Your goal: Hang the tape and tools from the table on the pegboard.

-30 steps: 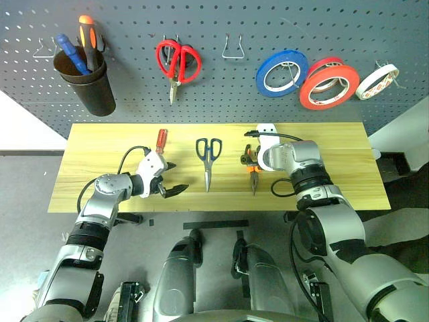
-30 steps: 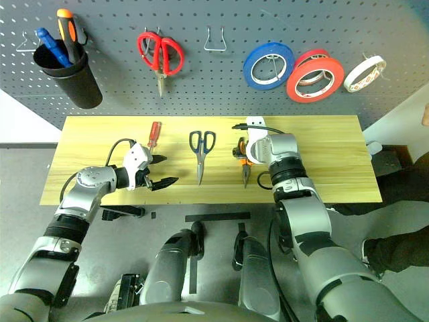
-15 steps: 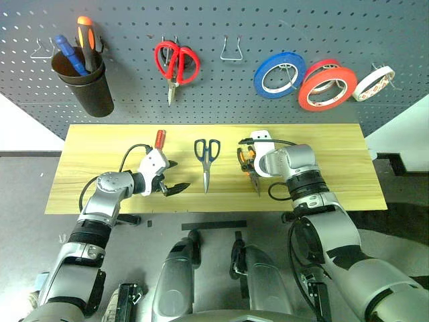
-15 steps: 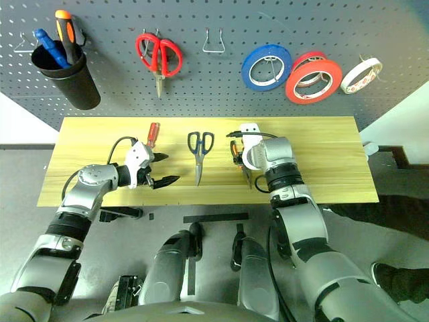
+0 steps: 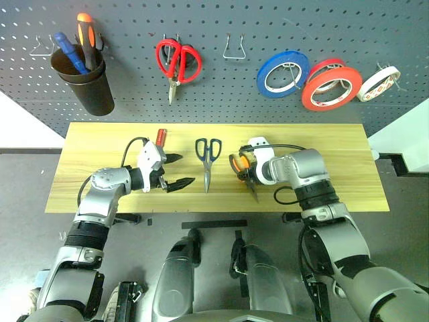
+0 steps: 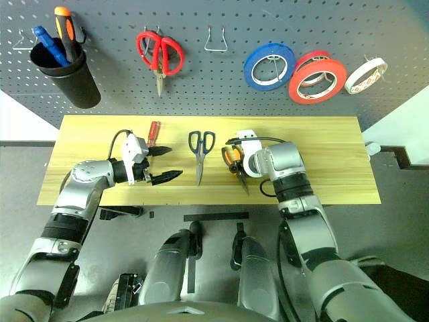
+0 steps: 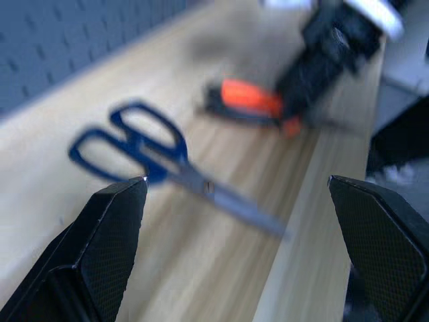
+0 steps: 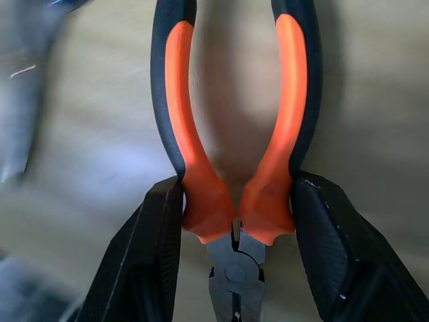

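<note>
I've got the right gripper (image 8: 236, 221) clamped on the pliers (image 8: 234, 134) mid-bench (image 5: 335, 144) (left gripper (image 5: 175, 170) spread, empty), so I'd lift straight before swinging toward the pegboard (image 5: 268, 27).

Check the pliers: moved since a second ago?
Yes. The pliers, clamped in the right gripper, now sit nearer the dark-handled scissors on the table, handles swung toward them; the scissors stayed put.

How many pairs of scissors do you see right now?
2. Red-handled scissors hang on the pegboard; dark-handled scissors lie on the table between the two hands.
</note>
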You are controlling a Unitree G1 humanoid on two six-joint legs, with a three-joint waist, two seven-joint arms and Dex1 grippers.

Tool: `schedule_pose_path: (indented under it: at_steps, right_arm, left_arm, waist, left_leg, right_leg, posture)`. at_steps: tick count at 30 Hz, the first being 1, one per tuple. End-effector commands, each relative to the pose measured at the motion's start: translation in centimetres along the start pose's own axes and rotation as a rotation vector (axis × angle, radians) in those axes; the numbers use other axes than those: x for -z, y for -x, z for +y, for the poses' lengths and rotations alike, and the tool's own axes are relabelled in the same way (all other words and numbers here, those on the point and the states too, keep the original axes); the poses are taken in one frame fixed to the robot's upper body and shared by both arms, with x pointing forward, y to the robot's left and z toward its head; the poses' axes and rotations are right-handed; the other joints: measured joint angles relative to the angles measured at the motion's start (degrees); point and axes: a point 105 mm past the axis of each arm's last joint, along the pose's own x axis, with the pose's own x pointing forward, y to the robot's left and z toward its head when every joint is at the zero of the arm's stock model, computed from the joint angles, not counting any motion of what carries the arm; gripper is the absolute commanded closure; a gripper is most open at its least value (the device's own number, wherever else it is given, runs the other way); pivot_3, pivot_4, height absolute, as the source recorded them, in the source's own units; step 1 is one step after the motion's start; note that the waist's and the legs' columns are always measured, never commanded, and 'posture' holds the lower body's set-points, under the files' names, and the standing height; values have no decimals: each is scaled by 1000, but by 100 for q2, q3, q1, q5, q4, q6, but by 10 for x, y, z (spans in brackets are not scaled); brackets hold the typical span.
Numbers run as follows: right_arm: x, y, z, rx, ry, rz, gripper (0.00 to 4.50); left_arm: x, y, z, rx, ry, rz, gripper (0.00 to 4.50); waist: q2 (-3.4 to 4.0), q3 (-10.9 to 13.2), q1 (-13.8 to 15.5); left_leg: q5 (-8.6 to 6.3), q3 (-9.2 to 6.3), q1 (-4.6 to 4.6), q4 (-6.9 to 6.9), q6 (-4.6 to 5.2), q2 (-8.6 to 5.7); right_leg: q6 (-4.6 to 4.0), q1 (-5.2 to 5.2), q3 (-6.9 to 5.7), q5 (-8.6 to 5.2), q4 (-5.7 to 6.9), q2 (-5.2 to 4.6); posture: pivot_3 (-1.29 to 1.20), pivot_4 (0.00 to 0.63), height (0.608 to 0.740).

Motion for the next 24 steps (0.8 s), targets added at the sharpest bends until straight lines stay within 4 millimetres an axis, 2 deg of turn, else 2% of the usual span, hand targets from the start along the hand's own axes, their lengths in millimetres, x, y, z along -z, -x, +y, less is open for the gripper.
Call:
schedule_pose_path:
  at_steps: [1,4,9,12,15,21,24]
  right_arm:
    - [-19,39,27,-126,74,-127,2447]
    - [-26,60,38,-172,95,-206,2447]
    - [-53,105,47,-250,161,-451,2447]
    - [-64,126,45,-284,196,-577,2447]
    - [-77,146,45,-300,236,-678,2447]
    - [-105,183,59,-345,349,-869,2447]
    - [-133,195,60,-280,355,-990,2447]
  left_arm:
    - [-21,14,-7,36,-5,-70,0]
    - [-34,23,-7,39,2,-117,0]
    - [-67,42,-8,40,-53,-229,0]
    - [-82,52,-4,27,-53,-272,0]
    - [-89,62,-1,22,-47,-284,0]
    - [-99,80,8,-26,-50,-311,0]
    - [-113,85,17,-56,-65,-363,0]
  waist:
    - [1,-40,-9]
    - [-1,-136,-3]
    - [0,-320,34]
    - [1,-459,114]
    - [6,-583,158]
    - [40,-757,166]
    - [42,-841,165]
  left_leg:
    - [1,3,-1,0,1,-1]
    - [-1,4,-1,-3,1,-2]
    - [-28,0,-1,-8,14,5]
    - [-28,1,0,-7,14,5]
    - [-28,0,7,-10,14,13]
    - [-28,3,8,-9,14,13]
    - [-25,6,9,-6,9,14]
  right_leg:
    - [2,0,-3,1,-1,2]
    - [5,2,-10,2,-9,7]
    - [2,6,-11,4,-28,16]
    - [0,10,-11,7,-35,31]
    - [-4,22,-11,13,-55,48]
    - [-1,37,-11,42,-88,69]
    - [-4,39,-10,47,-90,80]
  posture:
    - [247,188,732]
    - [242,160,732]
    - [247,118,732]
    - [257,93,732]
    - [264,72,732]
    - [276,40,732]
    - [278,26,732]
